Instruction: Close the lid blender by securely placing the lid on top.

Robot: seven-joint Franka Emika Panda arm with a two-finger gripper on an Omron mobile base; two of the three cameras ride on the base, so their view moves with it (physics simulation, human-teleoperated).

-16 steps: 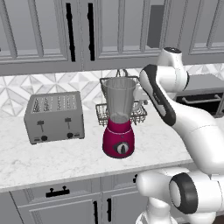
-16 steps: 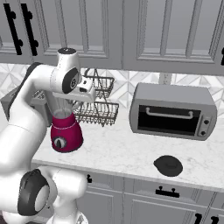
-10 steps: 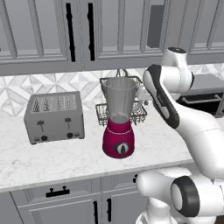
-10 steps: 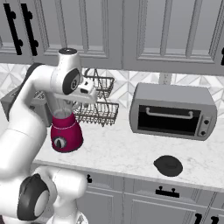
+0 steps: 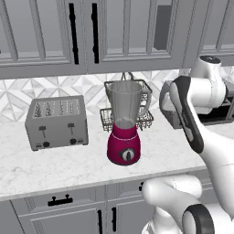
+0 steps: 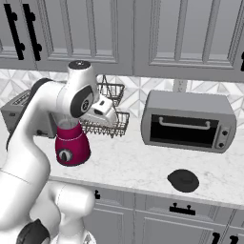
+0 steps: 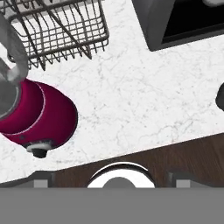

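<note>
The blender [image 5: 124, 145] stands on the marble counter, a magenta base with a dark dial under a clear open-topped jar [image 5: 125, 102]. In the right base view its base [image 6: 72, 147] shows below my arm, and in the hand view it [image 7: 38, 116] lies at the left. The lid [image 6: 183, 180], a low black cap, rests on the counter far to the right, in front of the toaster oven; its edge [image 7: 220, 98] shows at the right border of the hand view. My gripper [image 7: 110, 180] is open and empty, high over the counter's front edge between blender and lid.
A wire basket [image 5: 129, 117] stands right behind the blender. A grey toaster [image 5: 56, 121] sits to its left. A toaster oven [image 6: 188, 121] stands at the right against the wall. Cabinets hang above the counter. Bare marble [image 7: 144, 100] lies between blender and lid.
My arm has swung to the right, away from the blender jar, which now shows fully in the left base view. The lid and blender have not moved.
</note>
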